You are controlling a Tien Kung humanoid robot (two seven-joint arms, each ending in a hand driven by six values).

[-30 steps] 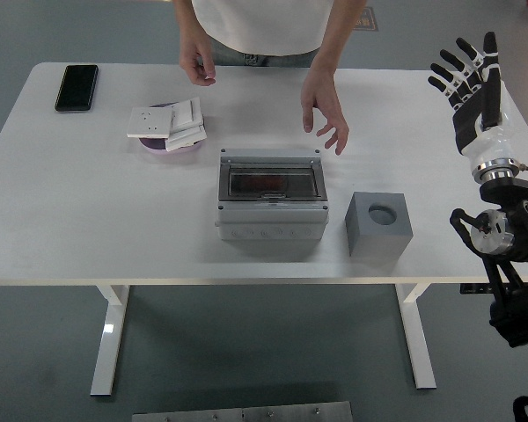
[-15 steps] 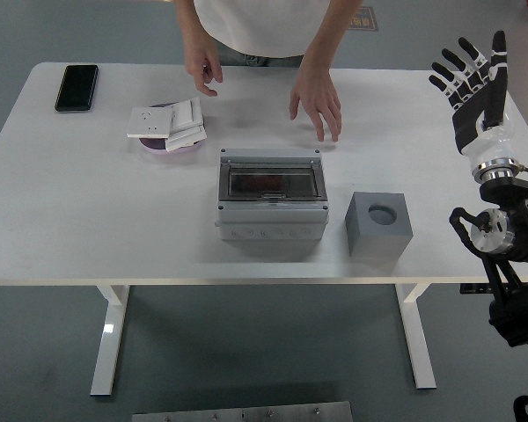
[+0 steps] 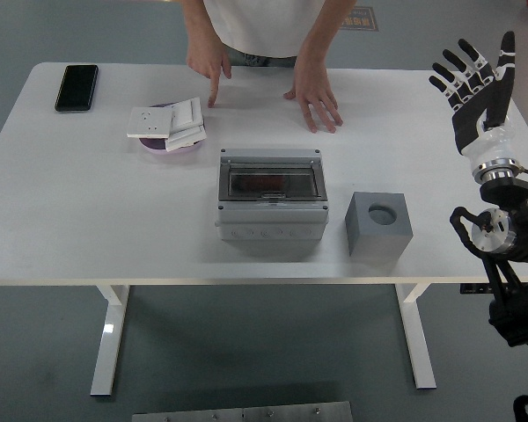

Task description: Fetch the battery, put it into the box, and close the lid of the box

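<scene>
We see only 1 robot hand [image 3: 475, 83], the right one, raised off the worktop's [image 3: 88, 220] right end with its 5 fingers spread and holding nothing; the left arm does not show.

The box [image 3: 272, 194] sits near the middle of the worktop, well apart from that hand, to its left and nearer the front edge. Its long axis runs left to right across the picture, and its clear lid [image 3: 272, 180] appears to lie flat over the top, though glare makes us hedge on whether it is fully latched. Something dark red shows through the lid; we cannot tell what it is.

Between the box and the right robot hand stands a grey block [image 3: 379, 223] with a round recess in its top. No battery is clearly visible there, so we cannot place it with any certainty.

We judge the right hand the only candidate for the next reach, which has to travel left and down toward the block and box.

At the far side, a person's hand [image 3: 314, 97] rests flat on the worktop and another [image 3: 209, 66] points a finger down near a pink dish [image 3: 169, 143] stacked with white plates. A phone [image 3: 77, 87] lies at the far left.
</scene>
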